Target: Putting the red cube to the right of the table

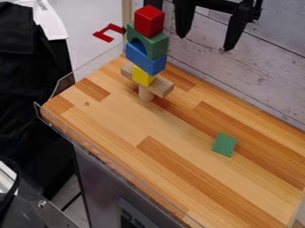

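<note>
Red cube is what we find at the very top of a tall stack, near the far left corner of the wooden table. Directly beneath it we see a green arch, then a blue block, then a small yellow block. The yellow block sits on a pale wooden plank that lies across an upright wooden cylinder, which stands on the tabletop.

We see the black gripper at the top edge of the view, to the right of the stack and apart from it, in front of the whitish plank wall. Its jaws are spread wide, both tips pointing down.

Farther right on the table, well apart from the stack, we see a flat-looking green block. Beyond the table's far left side we spot a red angular piece.
</note>
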You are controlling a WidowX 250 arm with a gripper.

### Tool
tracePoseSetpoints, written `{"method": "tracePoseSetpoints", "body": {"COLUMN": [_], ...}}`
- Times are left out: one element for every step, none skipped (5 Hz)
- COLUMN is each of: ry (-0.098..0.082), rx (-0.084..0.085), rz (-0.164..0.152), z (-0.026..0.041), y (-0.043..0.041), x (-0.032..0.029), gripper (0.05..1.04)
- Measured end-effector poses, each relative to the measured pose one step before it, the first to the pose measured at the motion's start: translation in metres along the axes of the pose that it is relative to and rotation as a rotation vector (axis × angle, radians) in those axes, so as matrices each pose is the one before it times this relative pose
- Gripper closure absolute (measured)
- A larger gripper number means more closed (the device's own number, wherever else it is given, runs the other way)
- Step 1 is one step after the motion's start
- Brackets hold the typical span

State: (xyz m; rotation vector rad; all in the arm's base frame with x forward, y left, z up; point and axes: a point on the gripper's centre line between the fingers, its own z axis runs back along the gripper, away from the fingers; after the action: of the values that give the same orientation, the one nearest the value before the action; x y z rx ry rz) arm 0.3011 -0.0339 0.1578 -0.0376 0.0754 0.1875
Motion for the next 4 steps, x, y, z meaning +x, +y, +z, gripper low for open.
{"method": "tracePoseSetpoints", "body": {"ry": [0.0384, 0.0039, -0.0211, -0.0153], "rx": [0.0107, -0.0022, 0.0016, -0.0001], "rz": [0.0019, 0.0066, 0.0264, 0.0077], "z": [-0.01086, 0.00449, 0.01096, 0.00831], "y": [0.00067, 0.00769, 0.01166, 0.00998], "x": [-0.00038, 0.00267, 0.00657, 0.00380], "gripper": [0.085, 0.085, 0.085, 0.085]}}
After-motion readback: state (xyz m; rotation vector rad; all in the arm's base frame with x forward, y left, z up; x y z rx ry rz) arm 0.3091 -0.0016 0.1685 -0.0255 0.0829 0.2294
